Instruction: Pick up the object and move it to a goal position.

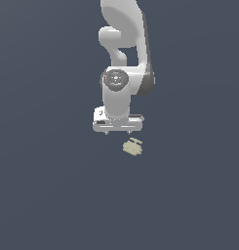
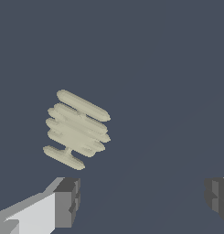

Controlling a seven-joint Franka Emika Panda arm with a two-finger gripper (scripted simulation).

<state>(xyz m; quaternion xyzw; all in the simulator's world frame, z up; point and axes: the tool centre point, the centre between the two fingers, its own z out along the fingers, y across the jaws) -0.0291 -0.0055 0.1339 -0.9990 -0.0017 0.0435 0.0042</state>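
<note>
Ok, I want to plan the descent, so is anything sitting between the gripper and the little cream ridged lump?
Nothing visible stands between them. The open gripper hangs above the tiny cream lump of ridged bars, which lies alone on the plain dark grey surface, offset toward the exterior view's right. In the wrist view, it lies nearer one dark finger, not between the two.

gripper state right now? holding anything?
Gripper: open, fingers wide apart, holding nothing. The beige object lies apart from it, not between the fingers.
</note>
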